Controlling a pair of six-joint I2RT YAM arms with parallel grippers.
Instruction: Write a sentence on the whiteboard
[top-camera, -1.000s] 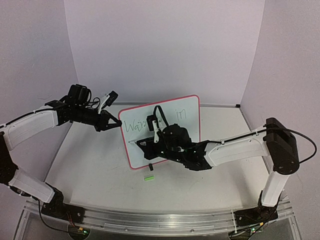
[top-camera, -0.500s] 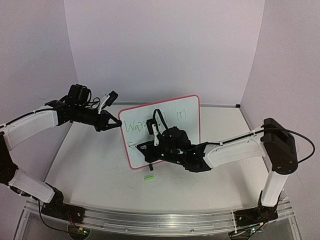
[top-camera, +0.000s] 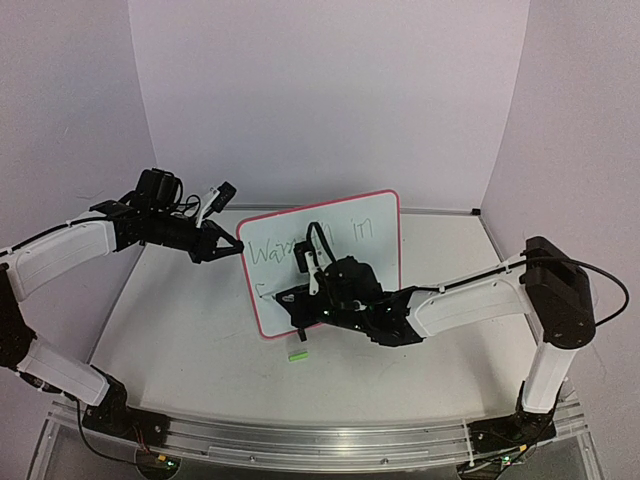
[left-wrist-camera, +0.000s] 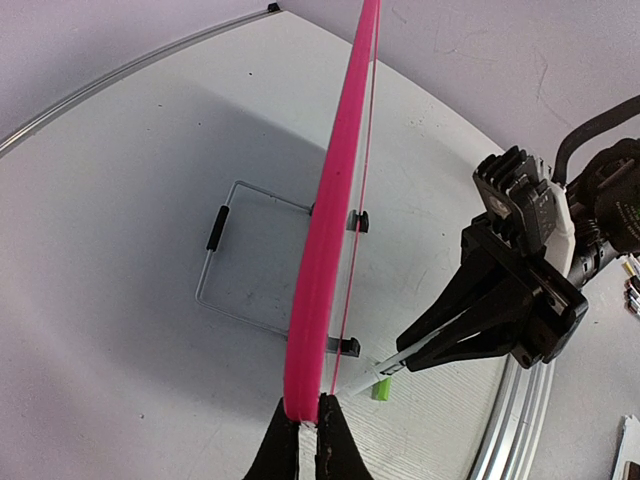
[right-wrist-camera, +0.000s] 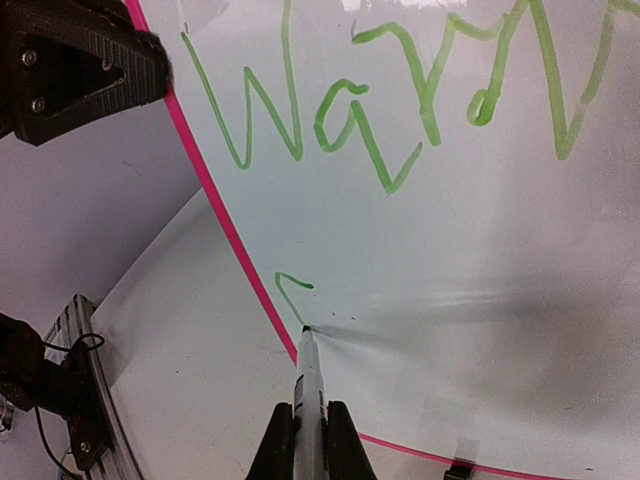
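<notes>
green sentence (right-wrist-camera: 428, 115) within the pink-framed whiteboard (right-wrist-camera: 500, 250); marker (right-wrist-camera: 307, 395) tip touching.

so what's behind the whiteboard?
A wire stand resting on the table, seen from the left wrist. From the top camera the whiteboard covers it.

On the pink-framed glossy white rectangular whiteboard (top-camera: 380, 262), the thin green handwritten sentence (right-wrist-camera: 372, 157) reads "Warm", with "in" (top-camera: 361, 228) at two o'clock; the seven o'clock stroke (right-wrist-camera: 291, 284) is unreadable
</notes>
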